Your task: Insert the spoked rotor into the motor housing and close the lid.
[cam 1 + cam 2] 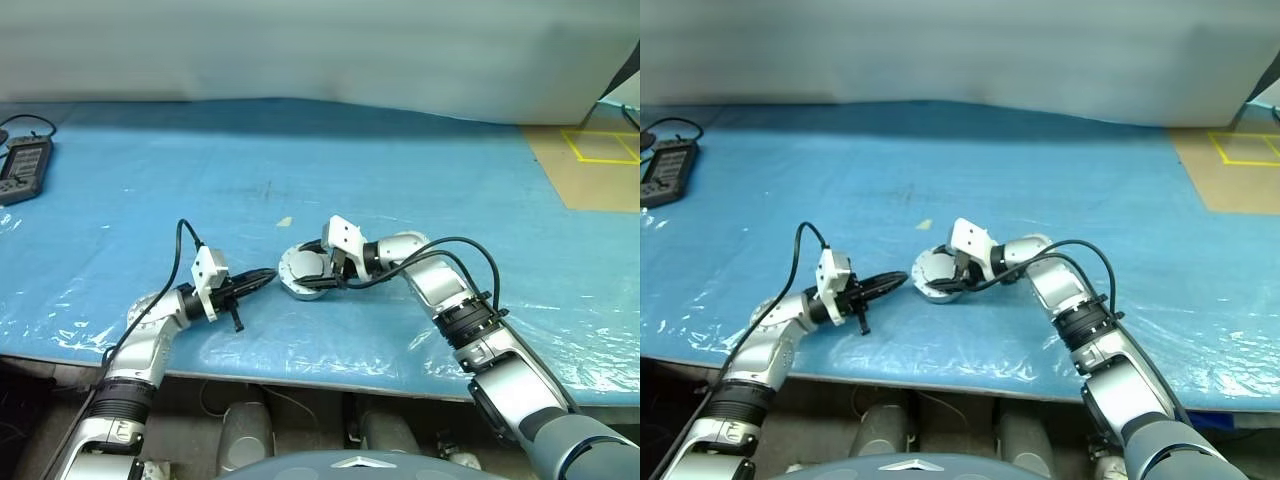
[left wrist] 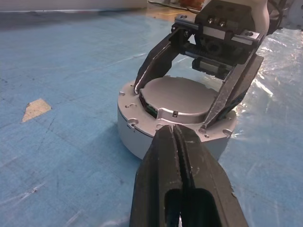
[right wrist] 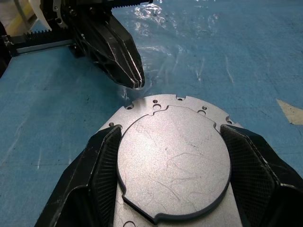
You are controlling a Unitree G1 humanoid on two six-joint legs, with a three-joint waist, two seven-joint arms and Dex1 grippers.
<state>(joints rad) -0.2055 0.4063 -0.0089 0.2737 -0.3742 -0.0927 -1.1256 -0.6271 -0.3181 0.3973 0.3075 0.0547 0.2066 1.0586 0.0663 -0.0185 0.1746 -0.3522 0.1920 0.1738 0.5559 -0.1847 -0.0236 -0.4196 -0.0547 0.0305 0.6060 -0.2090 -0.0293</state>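
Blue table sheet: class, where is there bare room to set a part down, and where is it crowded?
Free: the wide blue sheet behind the grippers, between the black handset and the tan board. Crowded: the front middle, where the right gripper straddles the lid and the shut left gripper points in.

Blue tabletop [image 1: 420, 160] is wearing wrinkly clear plastic. Sitting on it: the round grey housing [image 1: 300, 272] near the front edge, a tan scrap [image 1: 285, 222] just behind it, a black handset [image 1: 22, 168] far left.
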